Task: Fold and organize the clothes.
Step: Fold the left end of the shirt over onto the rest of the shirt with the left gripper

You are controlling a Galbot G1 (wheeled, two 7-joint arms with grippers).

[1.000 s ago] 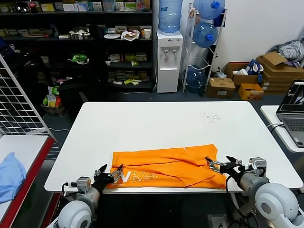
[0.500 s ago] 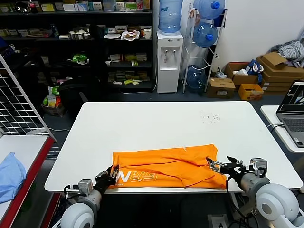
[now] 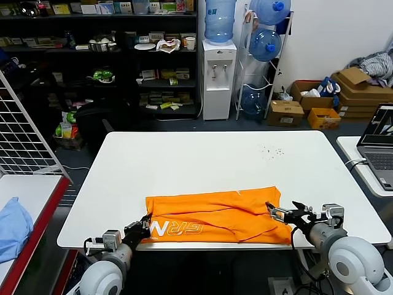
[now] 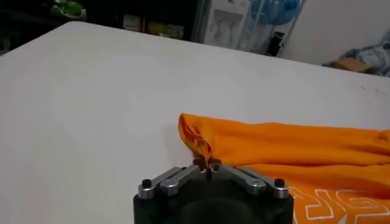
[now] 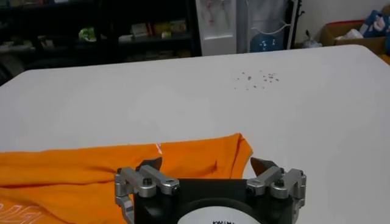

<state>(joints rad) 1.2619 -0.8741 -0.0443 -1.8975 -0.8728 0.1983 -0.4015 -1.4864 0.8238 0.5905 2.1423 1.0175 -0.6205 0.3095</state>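
A: What changed?

B: My left hand [image 3: 146, 225] has just pinched down on the middle of the orange T-shirt's left edge; it was wide a second ago. Fabric puckers at the tips.

A: Right side?

B: Right hand [image 3: 277, 214] spread wide at the shirt's 3 o'clock edge, holding nothing. Shirt lies along the white desk [image 3: 202, 160] near edge. I'd say one edge secured; fold can't start.
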